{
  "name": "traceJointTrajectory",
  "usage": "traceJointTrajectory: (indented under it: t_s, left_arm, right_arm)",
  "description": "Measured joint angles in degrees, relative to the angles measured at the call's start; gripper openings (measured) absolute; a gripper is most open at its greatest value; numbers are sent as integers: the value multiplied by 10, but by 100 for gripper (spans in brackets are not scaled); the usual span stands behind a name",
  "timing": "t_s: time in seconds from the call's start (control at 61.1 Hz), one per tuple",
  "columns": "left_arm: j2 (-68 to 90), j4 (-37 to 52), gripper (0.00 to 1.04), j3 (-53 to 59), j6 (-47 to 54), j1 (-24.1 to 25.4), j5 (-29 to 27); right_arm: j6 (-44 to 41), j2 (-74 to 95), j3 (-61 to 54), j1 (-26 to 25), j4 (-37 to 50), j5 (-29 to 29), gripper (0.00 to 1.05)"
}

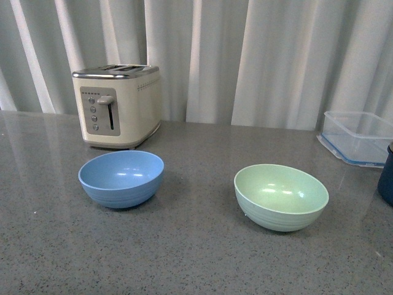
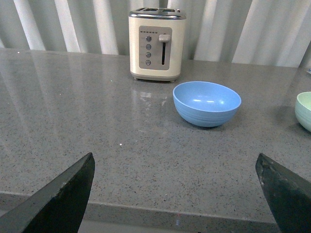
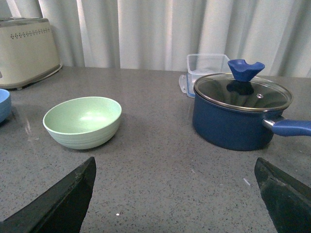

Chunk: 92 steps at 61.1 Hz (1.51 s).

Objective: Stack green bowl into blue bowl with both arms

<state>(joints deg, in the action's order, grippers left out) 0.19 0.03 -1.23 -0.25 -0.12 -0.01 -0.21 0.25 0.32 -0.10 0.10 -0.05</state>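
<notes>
The green bowl (image 1: 281, 196) sits upright and empty on the grey counter, right of centre. The blue bowl (image 1: 121, 178) sits upright and empty to its left, in front of the toaster. The two bowls stand well apart. Neither arm shows in the front view. My left gripper (image 2: 175, 194) is open and empty above the counter's near edge, well short of the blue bowl (image 2: 207, 103); the green bowl's edge (image 2: 304, 110) shows at the side. My right gripper (image 3: 175, 194) is open and empty, short of the green bowl (image 3: 82, 122).
A cream toaster (image 1: 116, 105) stands behind the blue bowl. A clear blue-rimmed container (image 1: 359, 136) sits at the back right. A dark blue lidded saucepan (image 3: 240, 110), handle sticking out, stands to the right of the green bowl. Curtains hang behind.
</notes>
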Motion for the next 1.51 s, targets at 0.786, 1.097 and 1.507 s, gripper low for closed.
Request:
traceJointTrajectory:
  t_s: [0.786,1.097,1.507]
  left_arm:
    - [313,-213,98,-177,-154,2,-209]
    - [568,-156,98,-364,-142,28,-38]
    - [788,-98,98,-504,-118,1,-61]
  right_arm:
    - [0,0,0,0,0,0,95]
    - [0,0,0,0,0,0,95]
    - [0,0,0,0,0,0,95]
